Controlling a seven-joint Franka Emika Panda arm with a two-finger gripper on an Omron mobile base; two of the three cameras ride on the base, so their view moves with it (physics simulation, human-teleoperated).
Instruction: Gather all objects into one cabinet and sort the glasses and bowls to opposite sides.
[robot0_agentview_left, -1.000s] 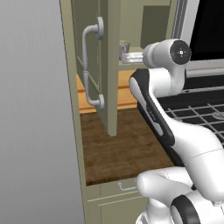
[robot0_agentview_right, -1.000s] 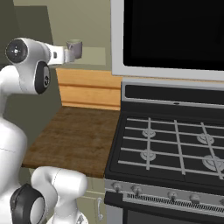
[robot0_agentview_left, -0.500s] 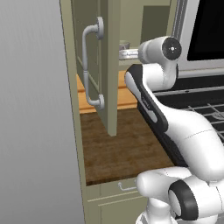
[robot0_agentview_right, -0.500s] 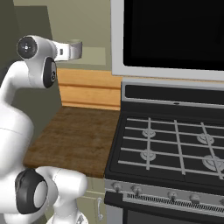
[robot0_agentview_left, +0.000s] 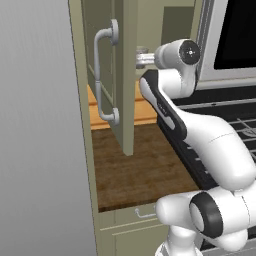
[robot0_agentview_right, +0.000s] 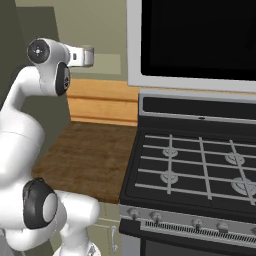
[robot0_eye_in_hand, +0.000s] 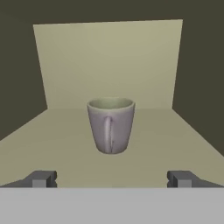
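A small grey cup (robot0_eye_in_hand: 111, 125) with a handle facing me, one of the objects, stands upright on a pale green shelf (robot0_eye_in_hand: 52, 140) inside a cabinet compartment. My gripper (robot0_eye_in_hand: 111, 178) is open, level with the cup and a short way in front of it, touching nothing. From the left base the gripper (robot0_agentview_left: 142, 58) reaches past the edge of the open sage-green cabinet door (robot0_agentview_left: 125, 85) with its curved grey bar handle (robot0_agentview_left: 102, 75). In the right base view the gripper (robot0_agentview_right: 86, 56) is up at wall-cabinet height. Other glasses and the bowls are out of view.
Under the arm a brown wooden counter (robot0_agentview_right: 90, 150) runs, with a drawer front (robot0_agentview_left: 130, 220) below it. A black gas stove (robot0_agentview_right: 200, 165) stands to the right under a dark microwave (robot0_agentview_right: 200, 35). A tall grey panel (robot0_agentview_left: 35, 150) blocks the left.
The wrist has shifted slightly left and up toward the cabinet opening. The gripper has stayed open.
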